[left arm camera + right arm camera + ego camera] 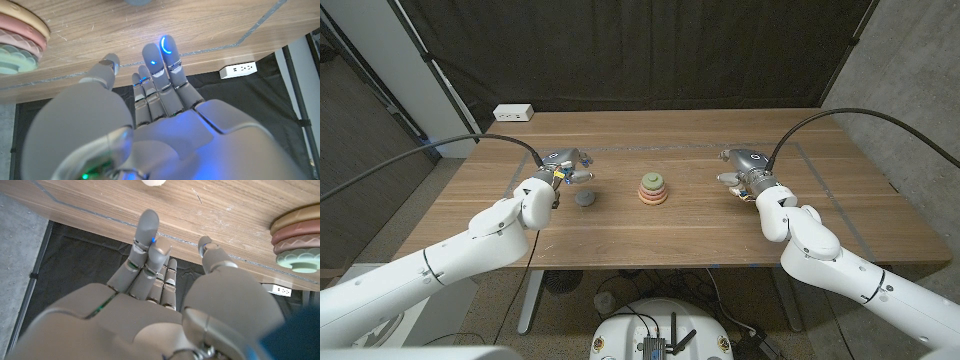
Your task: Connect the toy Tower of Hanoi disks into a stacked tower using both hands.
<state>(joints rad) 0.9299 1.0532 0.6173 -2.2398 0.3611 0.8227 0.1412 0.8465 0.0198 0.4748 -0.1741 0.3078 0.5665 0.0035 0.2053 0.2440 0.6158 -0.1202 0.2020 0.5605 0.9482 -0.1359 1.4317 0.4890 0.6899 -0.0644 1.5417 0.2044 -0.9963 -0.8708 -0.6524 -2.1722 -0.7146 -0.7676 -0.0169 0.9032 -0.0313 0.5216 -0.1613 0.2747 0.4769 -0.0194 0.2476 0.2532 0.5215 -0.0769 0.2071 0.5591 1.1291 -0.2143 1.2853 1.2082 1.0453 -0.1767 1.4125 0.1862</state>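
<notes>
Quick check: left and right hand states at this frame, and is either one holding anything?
Left hand: open, holding nothing, beside the gray disk.
Right hand: open, holding nothing, apart from the disk stack.

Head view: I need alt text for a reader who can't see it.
A partly stacked toy disk tower stands mid-table on a wooden table, with a loose grey disk to its left. The left hand is above that disk and the right hand is right of the tower; both hold nothing.
</notes>
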